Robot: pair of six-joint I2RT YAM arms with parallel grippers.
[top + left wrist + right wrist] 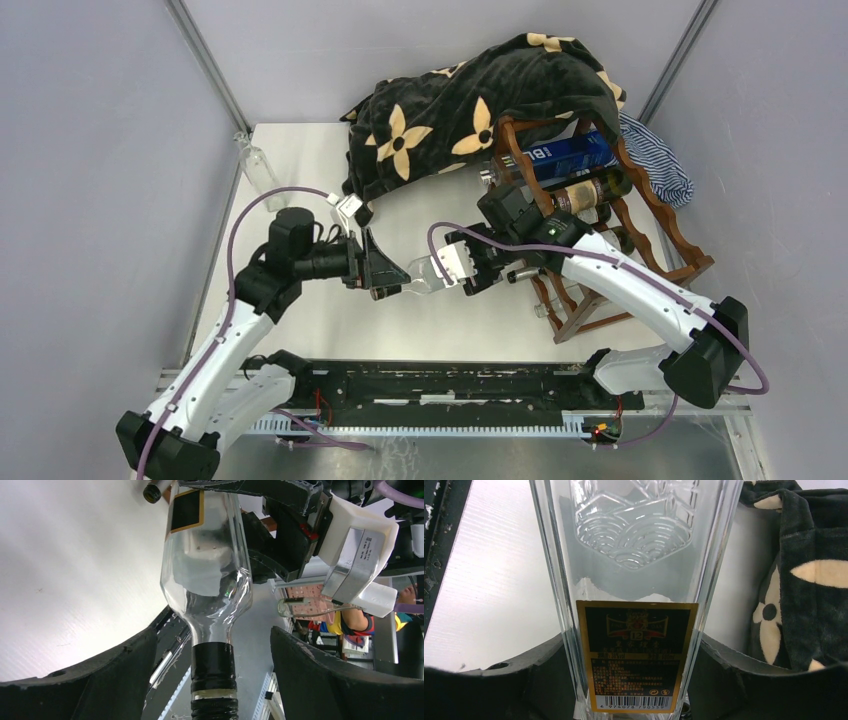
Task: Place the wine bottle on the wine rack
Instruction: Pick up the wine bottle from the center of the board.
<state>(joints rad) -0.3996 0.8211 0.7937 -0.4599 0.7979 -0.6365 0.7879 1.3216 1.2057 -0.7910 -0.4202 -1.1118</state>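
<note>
Wine bottle (415,275) lies level at frame centre in the top view, well left of the wine rack (640,297).

Left wrist view: left gripper (215,680) jaws stand apart on either side of the neck, touching nothing.

Right wrist view: right gripper (636,680) clamps the body at the label (sole hold, I judge).

Next: close the left gripper on the neck, then open the right gripper to let go of the body.

walls (90,120): plain grey, three sides | posts (205,60): metal, back corners | table (300,170): pale, glossy | light: even
</note>
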